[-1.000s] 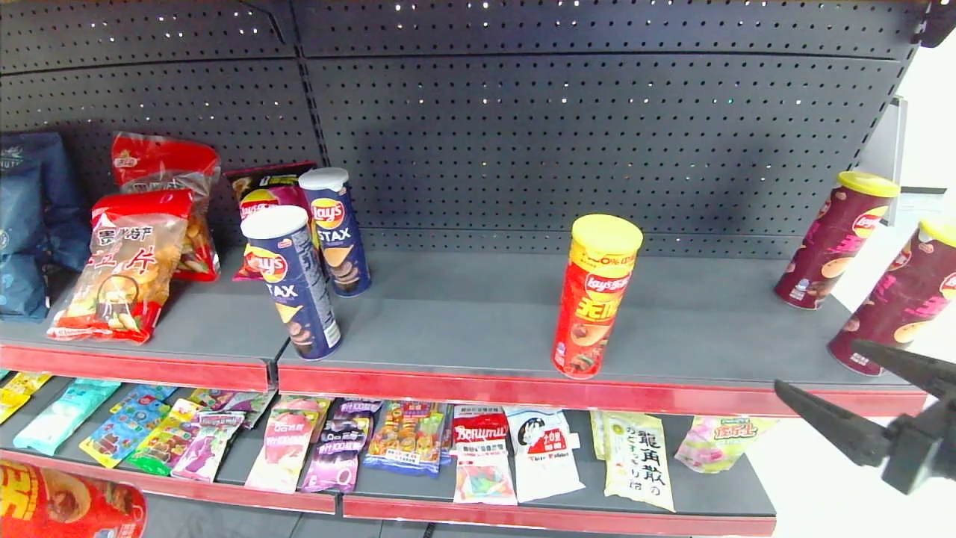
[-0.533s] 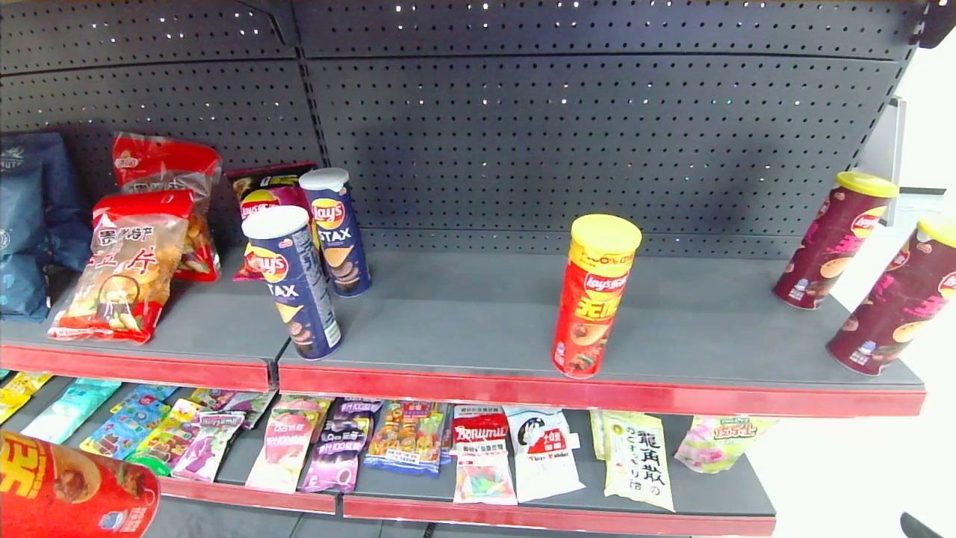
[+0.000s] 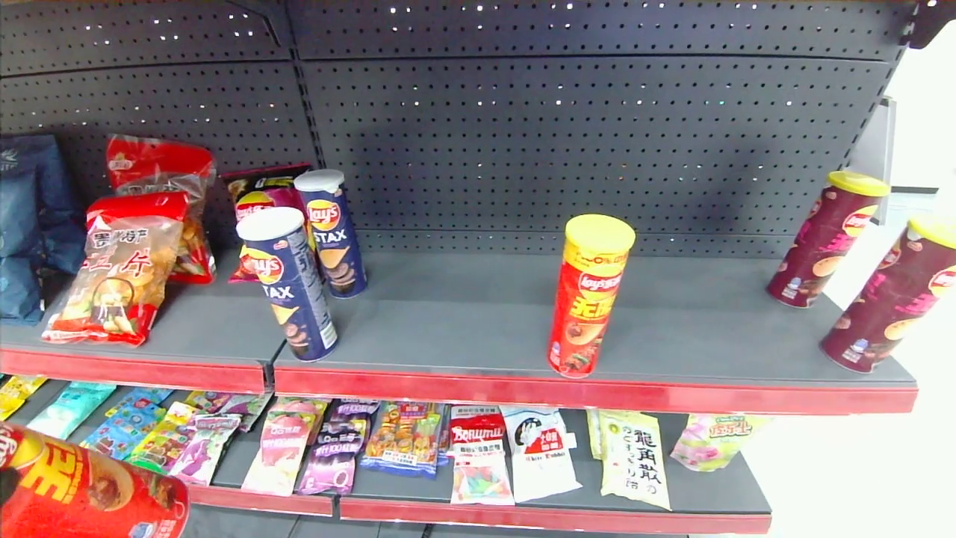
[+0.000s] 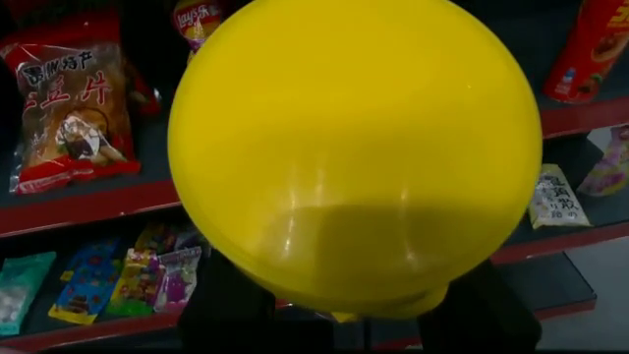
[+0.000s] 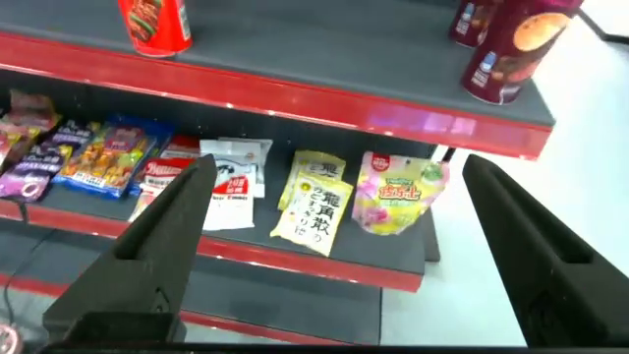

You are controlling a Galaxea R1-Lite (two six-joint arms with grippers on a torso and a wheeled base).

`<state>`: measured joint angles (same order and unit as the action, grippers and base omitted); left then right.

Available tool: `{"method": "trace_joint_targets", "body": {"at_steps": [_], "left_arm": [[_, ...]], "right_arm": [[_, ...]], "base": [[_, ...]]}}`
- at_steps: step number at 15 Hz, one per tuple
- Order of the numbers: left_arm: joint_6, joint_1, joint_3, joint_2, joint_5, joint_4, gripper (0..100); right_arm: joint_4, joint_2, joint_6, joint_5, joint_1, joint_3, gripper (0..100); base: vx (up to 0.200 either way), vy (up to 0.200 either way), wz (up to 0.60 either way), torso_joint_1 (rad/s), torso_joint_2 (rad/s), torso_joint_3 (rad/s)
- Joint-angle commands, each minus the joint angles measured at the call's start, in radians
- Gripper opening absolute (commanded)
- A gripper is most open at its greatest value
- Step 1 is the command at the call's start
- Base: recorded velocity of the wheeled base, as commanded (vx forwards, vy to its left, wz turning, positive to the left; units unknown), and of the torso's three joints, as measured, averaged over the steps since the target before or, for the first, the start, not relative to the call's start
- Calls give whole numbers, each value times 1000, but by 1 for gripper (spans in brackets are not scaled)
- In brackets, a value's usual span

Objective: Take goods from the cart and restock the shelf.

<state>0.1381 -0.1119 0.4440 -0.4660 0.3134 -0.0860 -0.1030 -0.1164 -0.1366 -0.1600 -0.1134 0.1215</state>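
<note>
Left wrist view: left gripper fingers pinch the red can below its lid – can's low on robot's left, tilted. Lift over the shelf lip & stand it upright nr the matching can. Right gripper spread, empty.

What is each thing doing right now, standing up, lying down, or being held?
Held red can, tilted, yellow lid on.
Left claw, shut around that can.
Right claw, open, empty.
Shelf red can, upright, lid on.
Blue cans, upright, lids on.
Maroon cans, upright, lids on.
Lower-shelf packets, upright, leaning back.
</note>
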Motion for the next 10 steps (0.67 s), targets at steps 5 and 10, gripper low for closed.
{"method": "trace_joint_targets", "body": {"at_steps": [5, 10], "left_arm": [[2, 0, 8, -82, 19, 6, 0], [2, 1, 38, -241, 36, 61, 0]], "right_arm": [[12, 17, 2, 17, 1, -56, 100], [14, 17, 92, 19, 0, -60, 100]], "base": [[0, 0, -600, 4, 1, 2], [0, 0, 0, 0, 0, 0]]}}
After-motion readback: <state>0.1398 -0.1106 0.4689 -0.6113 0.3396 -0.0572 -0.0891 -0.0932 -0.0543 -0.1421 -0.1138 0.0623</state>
